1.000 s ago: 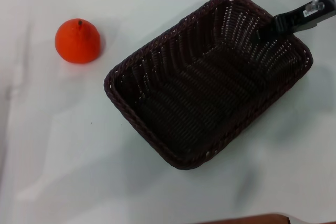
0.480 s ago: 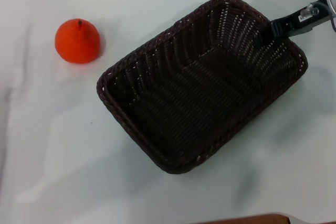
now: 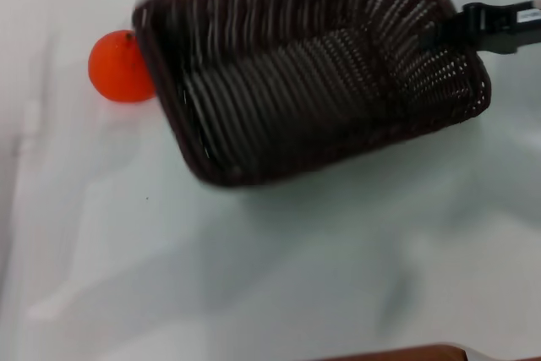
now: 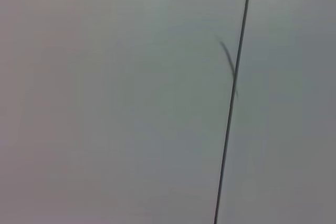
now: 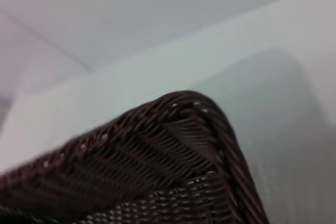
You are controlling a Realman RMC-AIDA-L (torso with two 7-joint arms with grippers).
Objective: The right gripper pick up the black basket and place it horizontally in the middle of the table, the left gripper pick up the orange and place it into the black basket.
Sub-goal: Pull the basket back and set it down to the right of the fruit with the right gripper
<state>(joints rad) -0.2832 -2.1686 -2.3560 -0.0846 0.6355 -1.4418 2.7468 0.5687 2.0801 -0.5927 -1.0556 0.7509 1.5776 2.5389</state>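
Head view: the right gripper (image 3: 452,31) reaches in from the right edge and meets the right-hand short wall of the black basket (image 3: 304,73) at its braided rim. Its jaws are clamped on that rim; the tip is dark against the dark weave, so the exact finger positions on either side of the wall cannot be made out.

The basket extends away from the jaws toward the left, its long axis lying roughly across the table (image 3: 254,276). The end opposite the jaws is blurred. The end at the jaws looks higher than the far end, with the open side tipped toward the camera so the inner floor and sloping walls show. Whether the far end touches the table cannot be told.

The orange (image 3: 118,65) sits on the table well away from the jaws, beyond the far end of the basket. That end's corner overlaps its right side in view, so contact between the two cannot be judged. Its small dark stem points up.

Right wrist view: a rounded corner of the basket (image 5: 178,156) fills the lower part, rim and woven side seen close up, white table (image 5: 294,77) behind it.

Left wrist view: only a pale surface crossed by a thin dark line (image 4: 233,98). The left gripper appears in no view.
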